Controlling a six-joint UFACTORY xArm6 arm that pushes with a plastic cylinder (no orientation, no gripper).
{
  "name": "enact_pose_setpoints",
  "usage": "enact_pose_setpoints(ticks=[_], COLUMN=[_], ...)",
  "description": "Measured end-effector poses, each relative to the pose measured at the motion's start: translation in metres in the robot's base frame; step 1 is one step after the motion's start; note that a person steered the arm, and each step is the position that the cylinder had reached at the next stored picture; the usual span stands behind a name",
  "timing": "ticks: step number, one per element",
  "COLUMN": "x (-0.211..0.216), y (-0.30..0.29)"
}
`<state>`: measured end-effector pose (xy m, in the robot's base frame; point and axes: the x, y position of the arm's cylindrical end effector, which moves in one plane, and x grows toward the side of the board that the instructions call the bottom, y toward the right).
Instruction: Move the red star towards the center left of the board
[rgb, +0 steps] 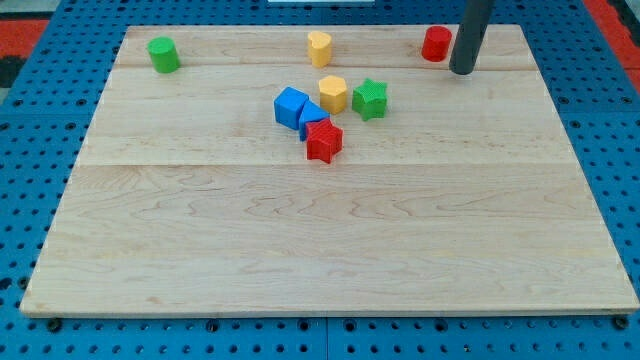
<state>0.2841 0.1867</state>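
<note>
Red star (324, 142): a small, ridged, bright red block lying flat near the middle of the wooden worktop (330, 250), touching the blue block (297, 109) at its upper left. The rod's tip (462, 71) rests near the view's top right, just beside the red cylinder (436, 44). No jaws are fitted.

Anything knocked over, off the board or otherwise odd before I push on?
Nothing stands out. All blocks sit on the board. The red star touches the blue blocks in the central cluster. My tip is at the view's top right beside the red cylinder.
</note>
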Motion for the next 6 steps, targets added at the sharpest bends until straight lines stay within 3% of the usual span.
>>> enact_pose_setpoints(ticks=[1,4,5,6], x=[0.020,0.144,0.163,0.202], y=[-0.028,-0.196,-0.247,-0.251])
